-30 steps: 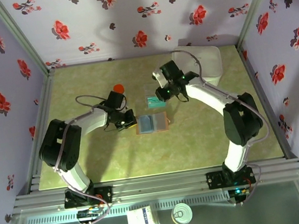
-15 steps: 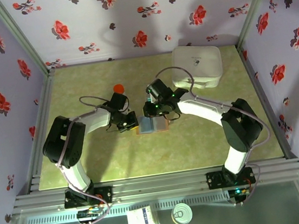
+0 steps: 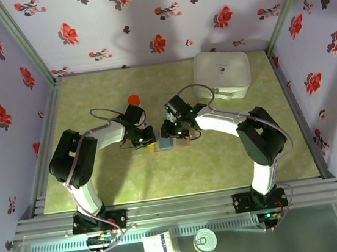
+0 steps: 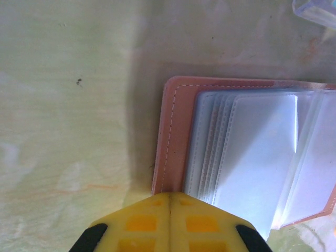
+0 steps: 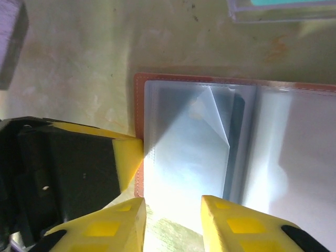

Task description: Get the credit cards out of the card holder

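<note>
Overhead and wrist views of two arms meeting at mid-desk; the card holder [image 3: 173, 142], a tan-brown stitched wallet, lies open and flat on the green desk [image 3: 102, 183], its stack of clear plastic sleeves [image 4: 252, 152] facing up; the left hand [image 4: 169, 202] is fully closed, its yellow fingers pressed together with nothing between them, the tip touching the left brown border of the card holder [image 4: 176, 136]; in the right wrist view the same hand [image 5: 128, 157] butts against that border; the right hand [image 5: 173, 210] is partly open, its two yellow fingers [image 5: 236, 226] apart over the near edge of the left panel of the card holder [image 5: 210, 142], with nothing clamped; one sleeve there curls up at its corner; a dark strip shows under the sleeves beside the fold, and whether it is a card cannot be told; just beyond the card holder sits a clear tray [image 5: 262, 16] in which the teal face of a credit card [image 5: 283, 2] shows at the frame edge; a white rounded box [image 3: 222, 74] stands at the far right of the desk, well apart; a small red round object [image 3: 132, 99] lies beyond the left hand [image 3: 144, 139]; the right hand [image 3: 172, 131] sits over the card holder.
</note>
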Controlling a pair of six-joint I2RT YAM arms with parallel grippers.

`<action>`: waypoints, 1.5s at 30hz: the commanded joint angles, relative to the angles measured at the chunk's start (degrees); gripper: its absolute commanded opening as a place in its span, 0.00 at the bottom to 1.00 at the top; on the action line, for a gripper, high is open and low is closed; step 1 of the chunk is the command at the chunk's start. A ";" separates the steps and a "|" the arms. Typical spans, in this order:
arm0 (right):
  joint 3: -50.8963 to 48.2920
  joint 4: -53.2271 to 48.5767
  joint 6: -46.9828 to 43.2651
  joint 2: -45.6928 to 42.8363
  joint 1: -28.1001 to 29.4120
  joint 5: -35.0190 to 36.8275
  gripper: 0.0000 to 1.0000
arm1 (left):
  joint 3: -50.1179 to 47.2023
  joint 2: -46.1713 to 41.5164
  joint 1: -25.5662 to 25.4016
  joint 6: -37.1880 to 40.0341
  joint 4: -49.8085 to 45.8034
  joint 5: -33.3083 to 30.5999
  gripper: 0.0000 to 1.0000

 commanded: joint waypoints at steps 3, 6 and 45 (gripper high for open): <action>0.55 2.19 1.77 3.18 -0.12 -2.47 0.30 | 1.04 0.97 -0.26 0.98 -3.35 -1.98 0.00; 0.99 2.20 1.64 4.14 -0.18 -2.41 0.27 | 1.26 1.04 -0.31 1.26 -3.73 -2.17 0.00; -7.82 7.69 1.11 3.16 -6.86 -7.89 0.15 | 5.13 -3.29 0.15 -1.23 -3.30 -0.98 0.12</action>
